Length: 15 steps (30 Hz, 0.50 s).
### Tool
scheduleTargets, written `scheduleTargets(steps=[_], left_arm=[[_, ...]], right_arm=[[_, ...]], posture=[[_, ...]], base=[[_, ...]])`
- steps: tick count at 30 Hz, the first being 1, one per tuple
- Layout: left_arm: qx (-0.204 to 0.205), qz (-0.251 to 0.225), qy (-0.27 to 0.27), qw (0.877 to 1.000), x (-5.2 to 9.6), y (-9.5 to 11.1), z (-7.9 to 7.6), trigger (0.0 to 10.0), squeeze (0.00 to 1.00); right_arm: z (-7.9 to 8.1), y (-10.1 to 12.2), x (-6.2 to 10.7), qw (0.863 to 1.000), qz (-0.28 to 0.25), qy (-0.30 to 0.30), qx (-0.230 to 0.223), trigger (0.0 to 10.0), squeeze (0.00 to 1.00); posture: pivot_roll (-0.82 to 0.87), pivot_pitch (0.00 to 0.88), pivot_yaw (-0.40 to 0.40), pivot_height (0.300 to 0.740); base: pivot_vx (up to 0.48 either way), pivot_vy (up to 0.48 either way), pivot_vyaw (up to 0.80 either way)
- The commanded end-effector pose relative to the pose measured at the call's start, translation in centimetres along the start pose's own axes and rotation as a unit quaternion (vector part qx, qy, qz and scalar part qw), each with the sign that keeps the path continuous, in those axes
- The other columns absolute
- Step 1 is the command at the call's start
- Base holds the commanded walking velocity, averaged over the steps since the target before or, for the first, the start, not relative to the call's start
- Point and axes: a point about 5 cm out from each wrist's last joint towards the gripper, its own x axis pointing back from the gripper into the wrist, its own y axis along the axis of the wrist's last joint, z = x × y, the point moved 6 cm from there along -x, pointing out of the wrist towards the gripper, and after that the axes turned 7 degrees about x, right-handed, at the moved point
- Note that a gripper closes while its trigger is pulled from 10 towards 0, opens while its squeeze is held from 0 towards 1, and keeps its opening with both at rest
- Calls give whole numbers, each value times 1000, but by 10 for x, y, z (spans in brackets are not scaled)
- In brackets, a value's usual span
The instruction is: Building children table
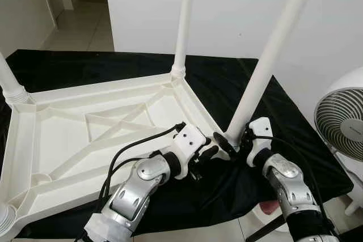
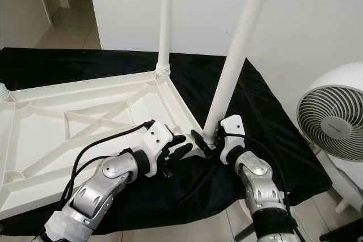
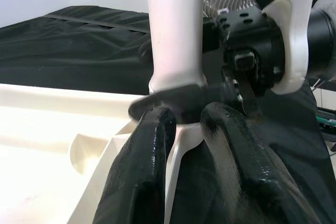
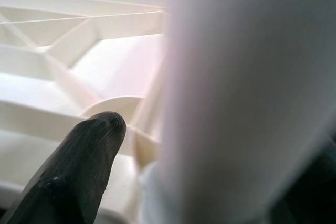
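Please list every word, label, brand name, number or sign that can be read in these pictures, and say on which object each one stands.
None can be read. The white tabletop, its white legs, the black cloth, the fan, the left gripper and the right gripper bear no legible text.

My counter [image 1: 295, 134] is draped in a black cloth [image 1: 221, 83], running from the frame's left edge to lower right. Directly on it lies the white plastic tabletop [image 1: 85, 134], upside down, ribbed underside up, filling the lower left.
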Motion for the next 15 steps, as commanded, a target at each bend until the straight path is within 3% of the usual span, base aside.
scheduleTargets(steps=[1, 4, 5, 7, 8, 15], left_arm=[[0, 10, -18, 1000, -2, -3, -3, 10000, 0], [0, 10, -17, 1000, -2, -3, -3, 10000, 0], [0, 9, -17, 1000, -2, -2, -3, 10000, 0], [0, 9, -17, 1000, -2, -2, -3, 10000, 0], [1, 9, -17, 1000, -2, -2, -3, 10000, 0], [3, 7, -16, 1000, -2, -1, -3, 10000, 0]], right_arm=[[2, -2, -1, 1000, 2, 23, 9, 10000, 0], [4, -2, -4, 999, 1, 40, 18, 9255, 0], [5, -2, -6, 999, 0, 45, 20, 4549, 0], [5, -2, -7, 999, -1, 47, 20, 4549, 0], [4, -3, -8, 999, 3, 45, 27, 0, 0], [0, -10, -7, 998, 12, 48, 31, 0, 0]], posture=[[1, 0, -49, 740], [0, 0, -48, 740], [0, 0, -48, 740], [0, 0, -48, 740], [2, 0, -49, 740], [2, 0, -51, 740]], base=[[0, 0, 0], [0, 0, 0], [0, 0, 0], [0, 0, 0], [0, 0, 0], [0, 0, 0]])
